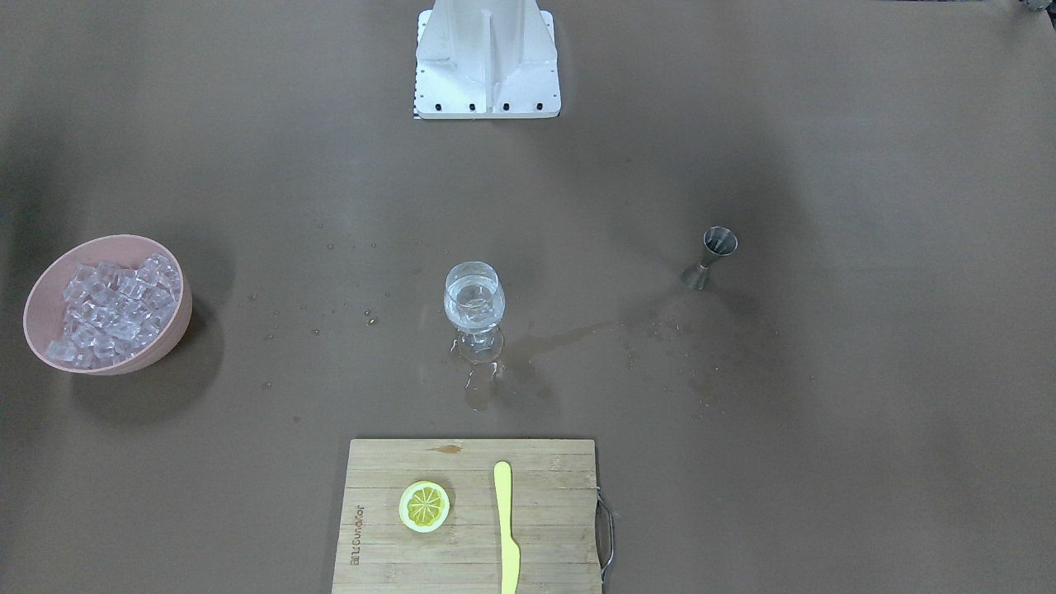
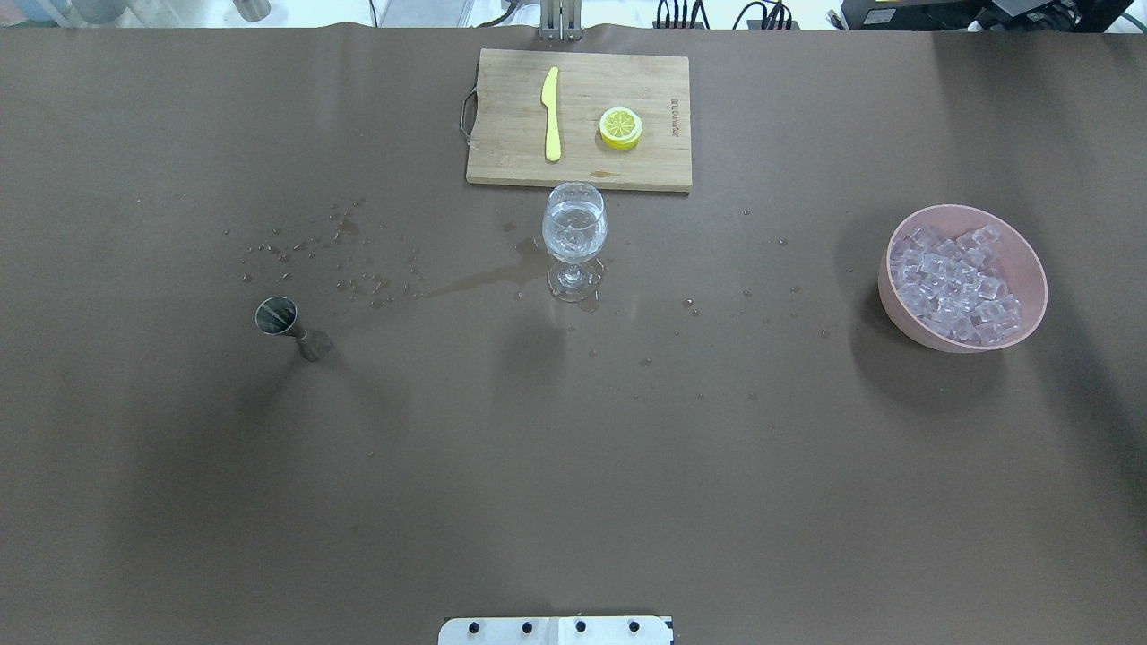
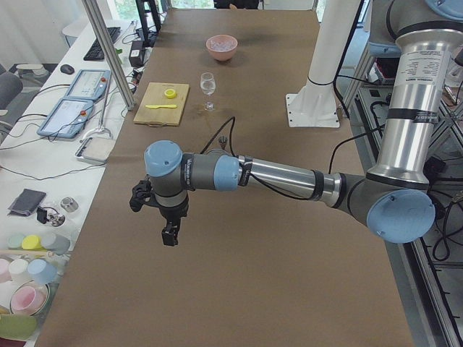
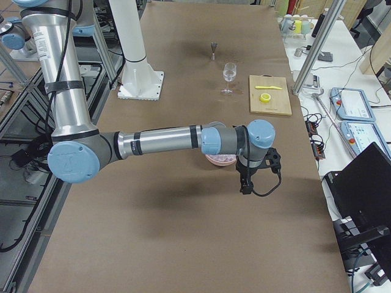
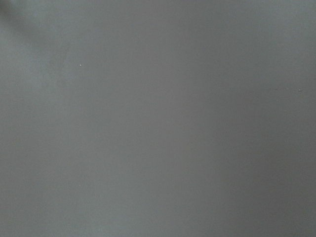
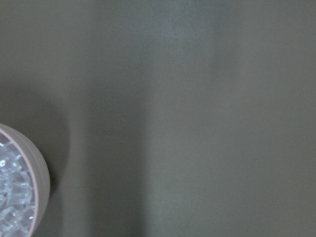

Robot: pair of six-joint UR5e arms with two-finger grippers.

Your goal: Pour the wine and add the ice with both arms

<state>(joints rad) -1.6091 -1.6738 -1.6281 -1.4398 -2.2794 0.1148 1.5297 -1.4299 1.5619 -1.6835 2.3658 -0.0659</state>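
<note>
1. The left gripper (image 3: 170, 234) and the right gripper (image 4: 245, 186) are hanging above the brown-covered table (image 1: 742, 454), touching nothing. Both are showing only in the side views, so I cannot tell whether their fingers are spread or pressed together.
2. The wine (image 1: 473, 299) is sitting in the clear stemmed wine glass (image 2: 573, 235) at mid-table. The ice (image 1: 111, 309) is lying heaped in the round pink bowl (image 1: 169, 338) on the robot's right, with the right gripper hovering near that bowl.
3. A wet patch (image 1: 495, 384) is lying around the glass foot. A nudge from either arm is likely to make the glass slide or tip on that slick film.
4. The cubes are looking small, glossy and probably slippery. A pinch on 1 cube is risking a squirt-out, or several clinging together and dropping short of the glass.
5. A cube released from too high is risking a splash, adding to the droplets already dotting the table.
6. The small steel double-cone jigger (image 1: 709, 257) is standing upright on the robot's left. A low sweep by the left arm is risking knocking it over.
7. With both arms converging on 1 narrow glass mouth, they are risking a collision.
</note>
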